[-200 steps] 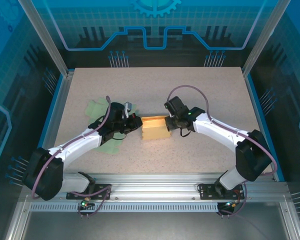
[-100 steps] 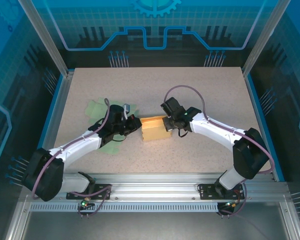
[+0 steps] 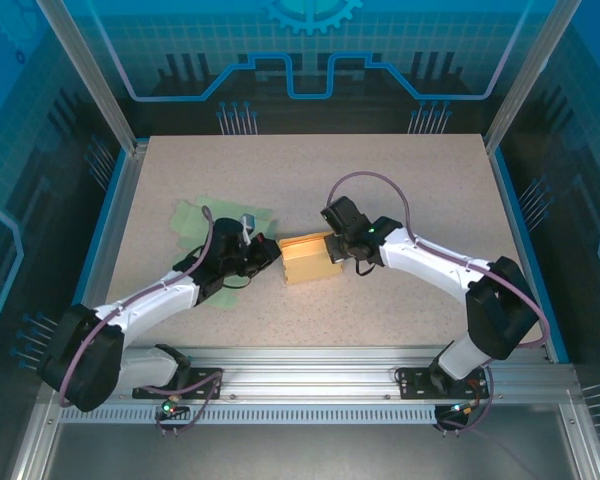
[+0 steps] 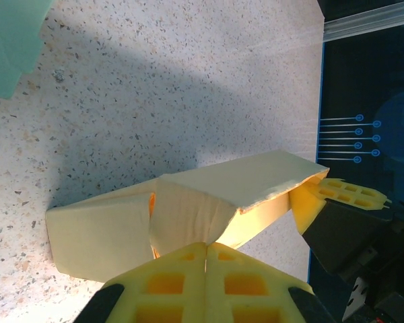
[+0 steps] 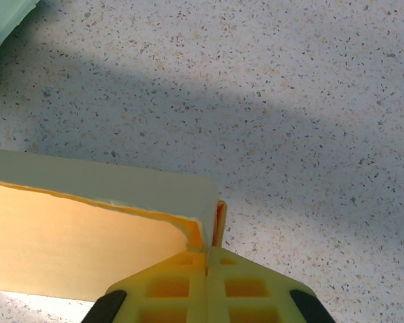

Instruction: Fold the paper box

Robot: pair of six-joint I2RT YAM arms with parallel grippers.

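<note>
The yellow paper box (image 3: 310,259) is held up partly folded above the middle of the table, between both arms. My left gripper (image 3: 273,253) is shut on the box's left end; in the left wrist view its yellow fingers (image 4: 206,245) pinch a creased flap of the paper box (image 4: 188,208). At the box's right corner my right gripper (image 3: 332,252) is shut on the wall edge, and its fingertips (image 5: 207,254) clamp the corner of the paper box (image 5: 87,242). The right gripper's yellow finger (image 4: 337,198) also appears beyond the box's far end in the left wrist view.
A flat green paper sheet (image 3: 202,222) lies on the table at the left, under and behind my left arm; its corner (image 4: 10,40) appears in the left wrist view. Bare speckled tabletop (image 3: 380,180) surrounds the box.
The left arm has drawn back and lowered slightly toward the left while keeping its hold. The right gripper shifted a little left with the box's corner. The box looks about as open as before.
</note>
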